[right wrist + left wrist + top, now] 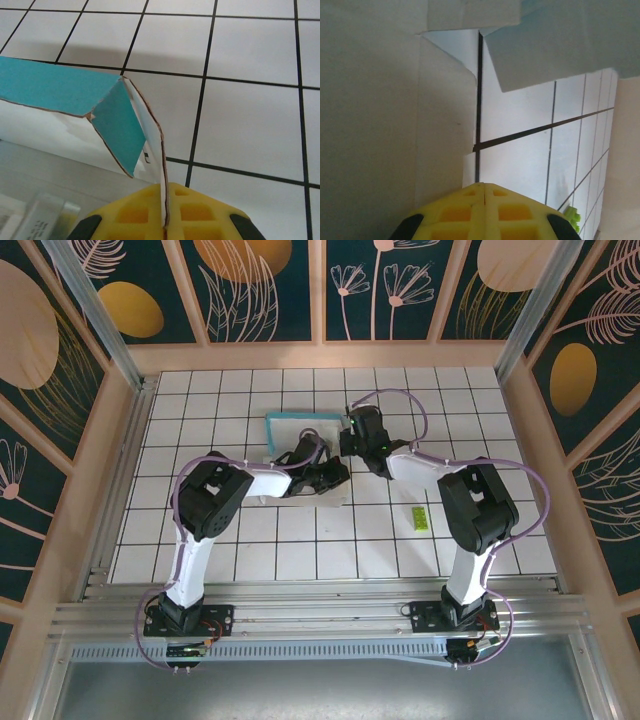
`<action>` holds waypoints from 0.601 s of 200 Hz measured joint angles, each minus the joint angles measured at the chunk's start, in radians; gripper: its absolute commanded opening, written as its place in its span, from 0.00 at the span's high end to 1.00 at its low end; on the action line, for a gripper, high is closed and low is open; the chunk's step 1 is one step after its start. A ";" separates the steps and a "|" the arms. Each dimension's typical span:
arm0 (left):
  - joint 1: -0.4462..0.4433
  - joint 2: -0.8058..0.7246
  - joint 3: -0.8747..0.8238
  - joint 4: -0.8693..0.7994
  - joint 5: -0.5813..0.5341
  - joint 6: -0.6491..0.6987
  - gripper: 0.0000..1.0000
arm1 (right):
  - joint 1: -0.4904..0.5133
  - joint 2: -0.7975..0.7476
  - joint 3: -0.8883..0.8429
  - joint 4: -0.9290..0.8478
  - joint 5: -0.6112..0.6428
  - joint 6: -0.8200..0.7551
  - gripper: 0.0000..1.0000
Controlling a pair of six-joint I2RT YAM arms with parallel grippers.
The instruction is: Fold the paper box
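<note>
Closest to my right wrist camera, my right gripper [165,200] is pressing its yellow pads [200,212] together on a thin upright panel of the paper box [50,85]. The panel's card edge is running straight down into the seam between the pads. A teal flap is angling off beside that panel, joined to a long teal wall running away to the left, and the tiled table [250,125] is lying beyond. From above, this gripper [352,435] is sitting at the box's right end.

My left gripper [484,195] is also showing its yellow pads meeting flush along the seam. White card of the box [370,125] is standing just to their left, and a small white corner is lying right at the tips. I cannot tell whether any card is being pinched between them. A pale bluish flap is hanging across the upper right. From above, my left gripper [325,472] is reaching in at the box's near right corner.

The box [300,427] is resting on the far middle of the table [300,550], its teal rim showing along the far side. A little yellow-green slip [421,517] is lying on the tiles well apart from it, off to the right beside my right arm.
</note>
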 measured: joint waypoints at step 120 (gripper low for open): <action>0.000 0.007 -0.001 0.030 0.000 0.026 1.00 | 0.020 0.000 0.034 -0.063 -0.032 0.169 0.92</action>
